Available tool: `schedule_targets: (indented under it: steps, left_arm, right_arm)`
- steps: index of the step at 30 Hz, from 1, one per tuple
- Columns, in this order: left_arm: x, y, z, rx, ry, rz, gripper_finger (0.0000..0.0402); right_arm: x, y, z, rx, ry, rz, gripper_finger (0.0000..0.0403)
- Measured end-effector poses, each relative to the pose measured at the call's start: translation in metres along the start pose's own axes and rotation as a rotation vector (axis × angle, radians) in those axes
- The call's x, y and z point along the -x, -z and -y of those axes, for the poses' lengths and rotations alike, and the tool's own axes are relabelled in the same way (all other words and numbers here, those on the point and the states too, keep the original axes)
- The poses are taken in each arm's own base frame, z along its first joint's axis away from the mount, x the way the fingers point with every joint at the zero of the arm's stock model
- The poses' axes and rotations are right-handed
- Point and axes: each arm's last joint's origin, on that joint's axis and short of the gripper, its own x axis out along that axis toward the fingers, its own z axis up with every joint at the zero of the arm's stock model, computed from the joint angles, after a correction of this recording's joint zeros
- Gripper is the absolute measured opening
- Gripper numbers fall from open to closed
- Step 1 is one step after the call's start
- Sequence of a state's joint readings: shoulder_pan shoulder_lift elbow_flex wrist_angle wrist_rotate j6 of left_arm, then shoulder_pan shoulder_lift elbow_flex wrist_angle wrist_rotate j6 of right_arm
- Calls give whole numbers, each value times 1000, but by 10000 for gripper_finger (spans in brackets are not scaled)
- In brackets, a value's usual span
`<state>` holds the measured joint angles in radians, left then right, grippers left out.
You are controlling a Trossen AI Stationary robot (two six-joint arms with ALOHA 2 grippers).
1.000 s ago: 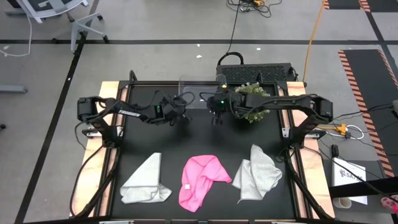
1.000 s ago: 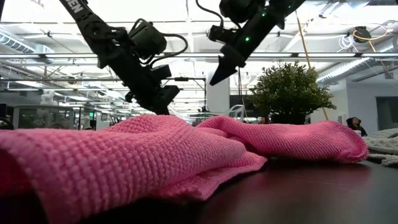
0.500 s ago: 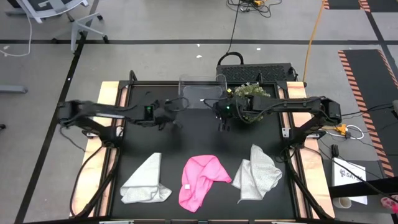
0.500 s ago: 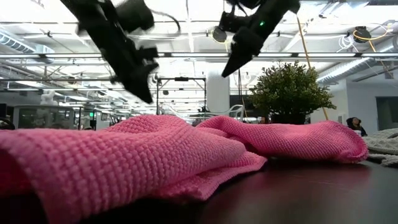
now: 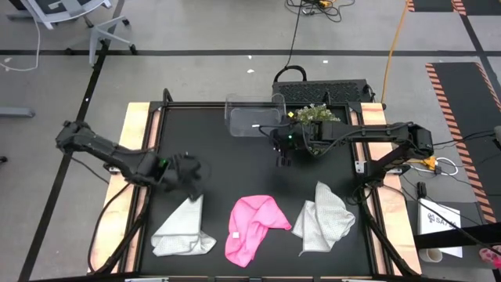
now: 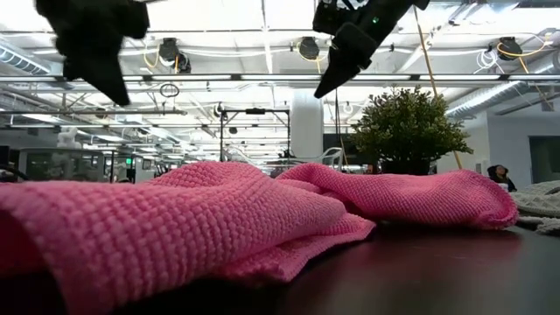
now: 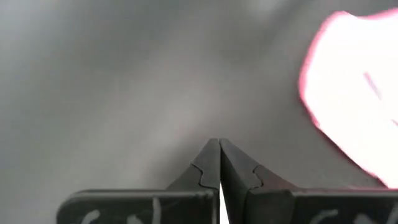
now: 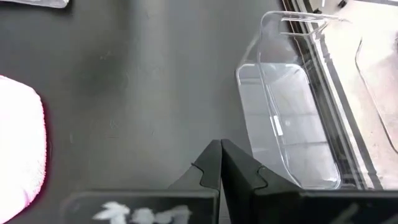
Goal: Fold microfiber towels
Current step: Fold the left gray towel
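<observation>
Three microfiber towels lie crumpled in a row near the table's front edge: a pale grey one [image 5: 182, 232] on the left, a pink one [image 5: 250, 227] [image 6: 219, 219] in the middle and a white one [image 5: 324, 217] on the right. My left gripper [image 5: 193, 184] [image 7: 219, 147] hangs shut in the air just beyond the far tip of the pale grey towel, with nothing in it. My right gripper [image 5: 282, 159] [image 8: 220, 147] hangs shut above the table's middle, near the clear bin, also with nothing in it.
A clear plastic bin [image 5: 254, 116] [image 8: 292, 118] stands at the table's far edge. A small potted plant [image 5: 317, 119] [image 6: 407, 127] stands to its right. Bare black table [image 5: 235, 168] lies between the bin and the row of towels.
My left gripper has swung from the far middle of the table toward the near left, tipping further down, and now hangs over the far tip of the pale grey towel. It has stayed shut. My right gripper has drifted slightly. The towels have not moved.
</observation>
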<state>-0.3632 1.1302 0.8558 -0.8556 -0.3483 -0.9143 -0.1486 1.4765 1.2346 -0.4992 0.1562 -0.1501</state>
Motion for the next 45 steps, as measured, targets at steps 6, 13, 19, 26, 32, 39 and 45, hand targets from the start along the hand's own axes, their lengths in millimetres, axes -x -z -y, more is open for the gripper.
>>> schedule_targets:
  steps: [6, 13, 19, 26, 32, 39, 45]
  left_arm:
    - [-3, 35, 26, -200, 68, -177, 9]
    - [-23, 65, 48, -379, 149, -443, 17]
    - [-40, 69, 74, -459, 328, -418, 68]
    - [-47, 68, 86, -546, 435, -372, 143]
    - [-47, 73, 85, -752, 403, -314, 175]
    - [-58, 80, 90, -931, 416, -292, 177]
    - [-73, 88, 91, -970, 374, -341, 177]
  right_arm:
    - [0, 0, 0, 1, 0, 0, 0]
    - [0, 0, 0, 3, 0, 0, 0]
    - [0, 0, 0, -6, 0, 0, 0]
    - [0, 0, 0, -7, 0, -4, 0]
    - [0, 1, 0, -6, -1, -7, 0]
    - [0, 1, 0, -6, -1, -13, 0]
    - [0, 2, 0, -16, -2, -17, 0]
